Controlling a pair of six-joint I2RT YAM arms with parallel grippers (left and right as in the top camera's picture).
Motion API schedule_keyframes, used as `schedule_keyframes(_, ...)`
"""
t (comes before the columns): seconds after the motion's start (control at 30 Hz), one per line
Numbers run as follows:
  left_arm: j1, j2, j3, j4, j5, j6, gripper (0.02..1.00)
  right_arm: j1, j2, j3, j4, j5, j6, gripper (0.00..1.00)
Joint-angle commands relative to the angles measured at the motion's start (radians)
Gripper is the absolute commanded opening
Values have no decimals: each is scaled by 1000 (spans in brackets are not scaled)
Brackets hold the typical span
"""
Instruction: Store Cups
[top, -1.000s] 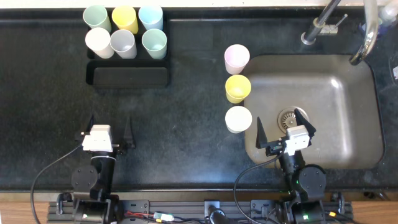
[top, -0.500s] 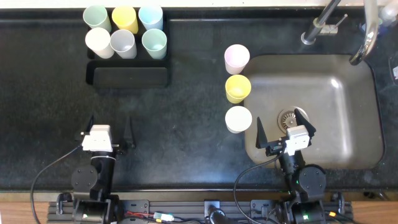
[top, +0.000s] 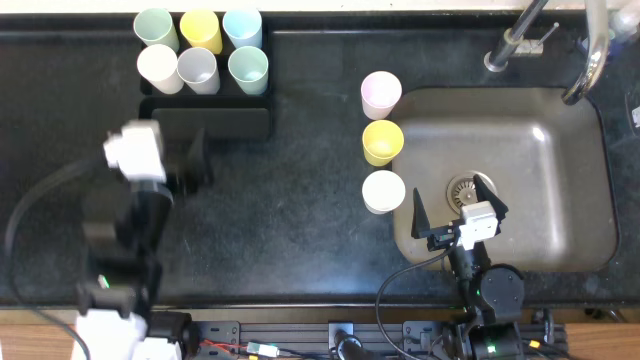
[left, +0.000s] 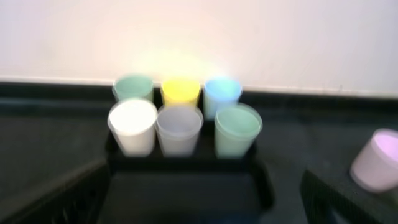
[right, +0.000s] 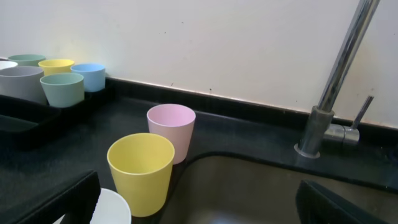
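The left gripper (left: 200, 193) hangs with its fingers spread wide, holding nothing, lifted just in front of the black tray (top: 210, 125). The back part of the tray holds six cups (top: 198, 70) in two rows of three. The right gripper (top: 450, 200) is likewise spread and empty, over the sink (top: 560, 150) near the drain. On the counter (top: 300, 220), along the sink's rim on the tray side, the pink cup (top: 381, 93), yellow cup (top: 382, 142) and white cup (top: 383, 191) stand upright in a line.
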Motion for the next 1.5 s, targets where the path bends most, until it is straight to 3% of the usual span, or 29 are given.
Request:
schedule_keyframes(0.03, -77, 270, 391, -178, 41, -68, 1000, 1, -10, -11, 5, -7, 0, 998)
schedule_keyframes(0.1, -133, 409, 576, -291, 36, -106, 1000, 1, -10, -11, 5, -7, 0, 998)
schedule_keyframes(0.3, -326, 830, 1097, -695, -108, -367, 1000, 1, -10, -11, 5, -7, 0, 998)
schedule_keyframes(0.5, -491, 1263, 1606, -1027, -160, -441, 1000, 1, -10, -11, 5, -7, 0, 998)
schedule_keyframes(0.6, -528, 1379, 1729, -1081, -164, -481, 1000, 1, -10, -11, 5, -7, 0, 998)
schedule_keyframes(1.17, -551, 1643, 1803, -1078, -113, -608, 958, 1, -10, -11, 5, -7, 0, 998)
schedule_keyframes(1.3, -551, 1673, 1809, -1072, -110, -608, 840, 1, -10, -11, 5, -7, 0, 998)
schedule_keyframes(1.43, -550, 1677, 1809, -1050, -113, -603, 630, 1, -10, -11, 5, -7, 0, 998)
schedule_keyframes(1.5, -550, 1678, 1809, -1032, -109, -604, 619, 1, -10, -11, 5, -7, 0, 998)
